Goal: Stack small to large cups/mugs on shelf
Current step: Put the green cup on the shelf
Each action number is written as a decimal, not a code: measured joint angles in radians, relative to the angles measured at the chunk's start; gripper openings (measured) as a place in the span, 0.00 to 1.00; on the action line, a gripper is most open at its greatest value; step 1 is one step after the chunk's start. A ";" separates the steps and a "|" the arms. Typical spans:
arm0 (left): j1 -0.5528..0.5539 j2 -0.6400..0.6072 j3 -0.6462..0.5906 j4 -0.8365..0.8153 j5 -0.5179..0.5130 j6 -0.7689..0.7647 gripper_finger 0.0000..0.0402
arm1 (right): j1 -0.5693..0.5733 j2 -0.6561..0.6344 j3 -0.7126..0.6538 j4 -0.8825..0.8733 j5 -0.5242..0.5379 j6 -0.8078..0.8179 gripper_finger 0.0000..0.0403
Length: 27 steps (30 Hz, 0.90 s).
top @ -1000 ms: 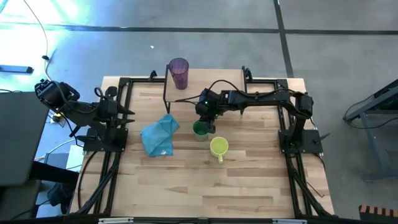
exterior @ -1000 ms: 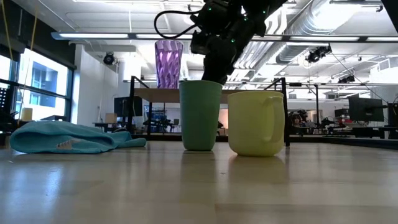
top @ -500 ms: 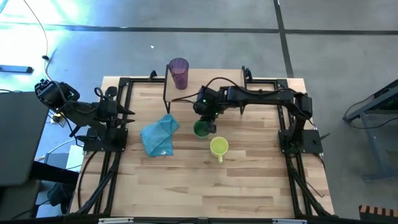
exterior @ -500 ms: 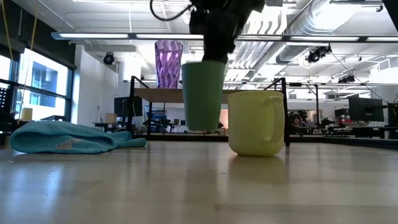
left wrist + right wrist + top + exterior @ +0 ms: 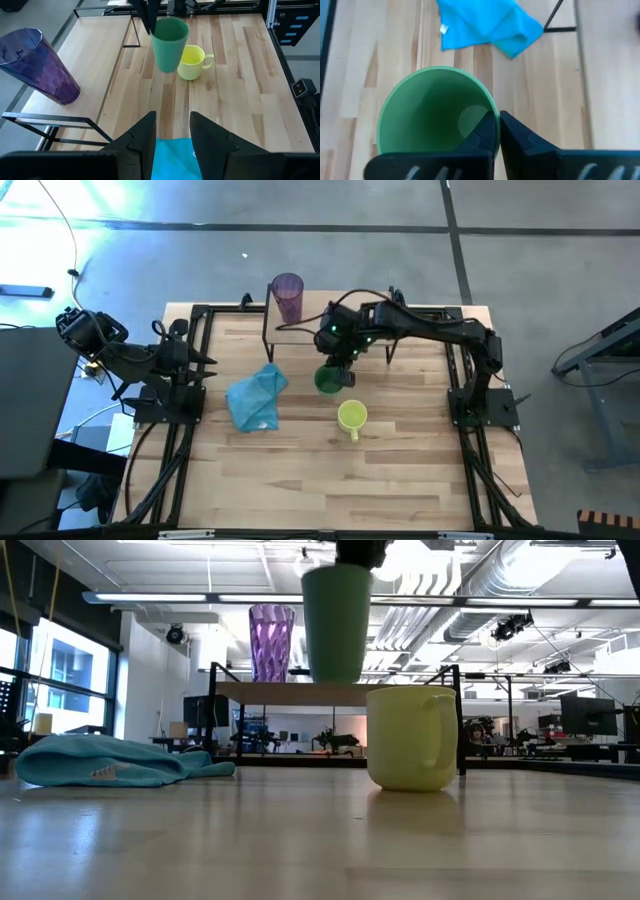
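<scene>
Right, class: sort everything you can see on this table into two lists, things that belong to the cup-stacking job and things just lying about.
Part of the job:
- green cup, lifted off the table in the right end effector, pinched at its rim
- purple tumbler, standing on the shelf
- yellow-green mug, on the table
- shelf

Just lying about:
- light blue cloth
- left end effector, open, waiting at the table's left edge

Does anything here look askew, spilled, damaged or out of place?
Nothing looks spilled or damaged. The green cup hangs upright in the right gripper, clear of the table. One stray item: a light blue cloth lies crumpled on the table beside the cups.
</scene>
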 joint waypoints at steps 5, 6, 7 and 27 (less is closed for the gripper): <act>0.000 0.000 0.000 0.000 0.000 0.000 0.27 | -0.045 -0.001 0.115 -0.072 -0.001 -0.005 0.00; 0.000 0.000 0.000 0.000 0.000 0.000 0.27 | -0.055 -0.001 0.135 -0.082 -0.001 -0.010 0.00; 0.000 0.000 0.000 0.000 0.000 0.000 0.27 | -0.066 -0.001 0.154 -0.090 0.000 -0.017 0.00; 0.000 0.000 0.000 0.000 -0.024 0.000 0.27 | -0.312 -0.001 0.255 -0.034 0.002 -0.045 0.00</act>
